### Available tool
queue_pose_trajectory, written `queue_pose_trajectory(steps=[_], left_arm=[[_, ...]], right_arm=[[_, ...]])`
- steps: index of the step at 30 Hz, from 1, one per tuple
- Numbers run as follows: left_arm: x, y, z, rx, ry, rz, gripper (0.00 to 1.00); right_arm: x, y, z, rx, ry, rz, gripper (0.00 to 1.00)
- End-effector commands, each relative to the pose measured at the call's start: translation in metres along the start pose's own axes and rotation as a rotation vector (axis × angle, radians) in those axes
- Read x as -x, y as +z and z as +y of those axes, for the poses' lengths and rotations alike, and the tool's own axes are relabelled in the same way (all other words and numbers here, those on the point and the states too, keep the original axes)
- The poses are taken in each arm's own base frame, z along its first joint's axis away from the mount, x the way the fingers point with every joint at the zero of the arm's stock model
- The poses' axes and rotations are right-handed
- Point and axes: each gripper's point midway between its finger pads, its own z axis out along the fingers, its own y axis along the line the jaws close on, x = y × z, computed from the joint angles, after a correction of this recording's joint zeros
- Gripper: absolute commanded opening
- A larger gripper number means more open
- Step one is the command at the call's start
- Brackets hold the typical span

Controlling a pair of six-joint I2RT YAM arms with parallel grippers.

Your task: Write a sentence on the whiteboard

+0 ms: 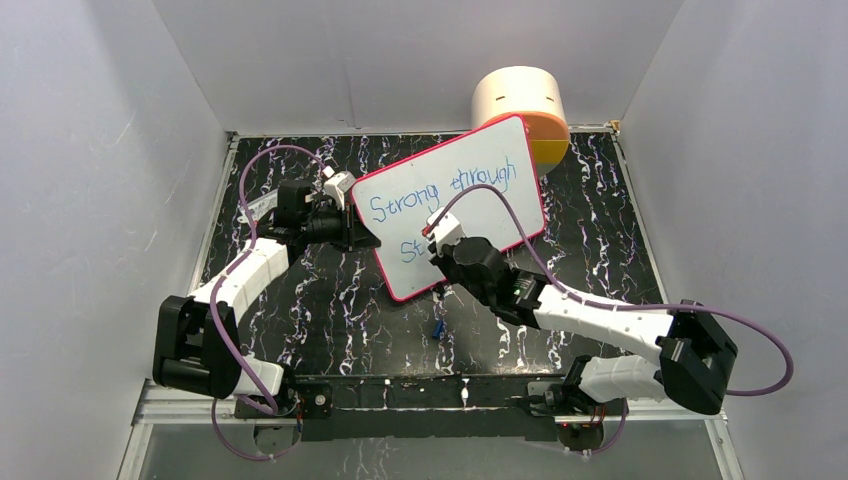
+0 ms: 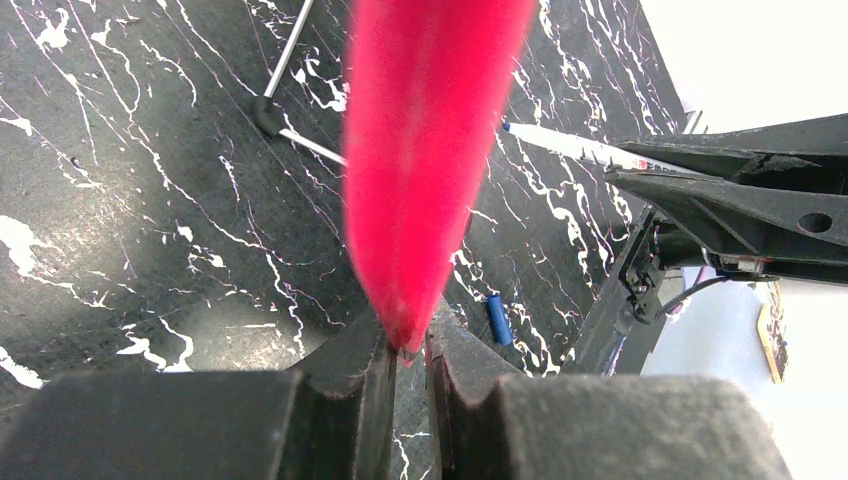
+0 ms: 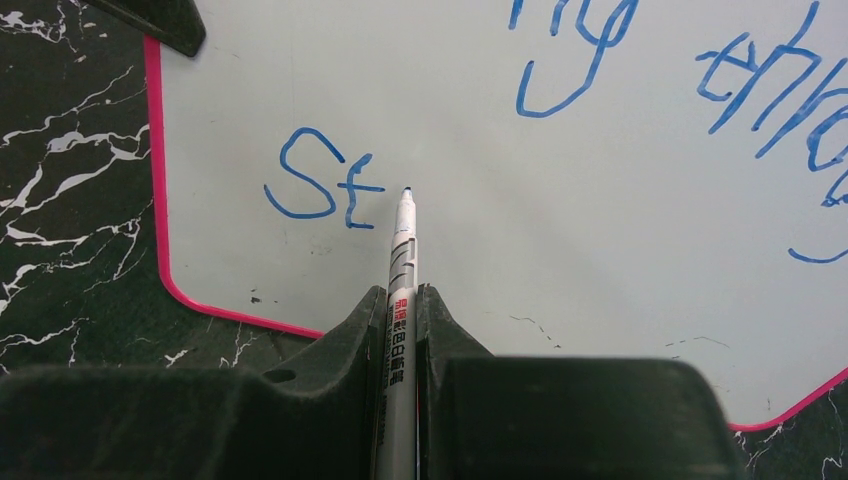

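- The left end effector [image 2: 406,345] is almost fully closed and pinches the edge of the large flat rectangular whiteboard [image 1: 470,170] with a thin pink-red frame and rounded corners.
- From this end effector the whiteboard reaches away to the right. In the left wrist view its frame rises straight up from between the two fingers.
- The right end effector [image 3: 403,300] is closed tightly on a slim white marker pen [image 3: 403,245] with a blue tip. The pen points forward from between the fingers.
- The pen tip is on or just above the white surface directly ahead of the right end effector. I cannot tell if it touches.
- The sentence [image 1: 440,185], in blue handwritten marker letters, is on the whiteboard. The upper line reads "Strong through" and sits beyond the right end effector. The lower line has only "St", just left of the pen tip.
- A small blue cylindrical cap [image 1: 438,328] lies on the black, white-veined marble-pattern worktop [image 1: 300,320], on the near side of the right end effector and apart from the board.
- A round cream-coloured container [image 1: 518,100] with an orange part stands far beyond both end effectors, behind the far corner of the whiteboard. Its inside is hidden, so I cannot tell what is in it.
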Motion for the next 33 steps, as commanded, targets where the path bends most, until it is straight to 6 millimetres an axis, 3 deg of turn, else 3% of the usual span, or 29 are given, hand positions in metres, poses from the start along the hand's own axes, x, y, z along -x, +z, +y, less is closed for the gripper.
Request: queue_pose_trajectory(steps=[1,33], left_arm=[[-0.004,-0.004,0.009,0.061,0.003,0.014,0.0],[-0.005,-0.002,0.008,0.05,-0.001,0.021,0.0]], right_arm=[[0.035,0.003,-0.003,-0.028,0.007,-0.079,0.0],[0.026,0.016,0.004,-0.068,-0.057,-0.027,0.0]])
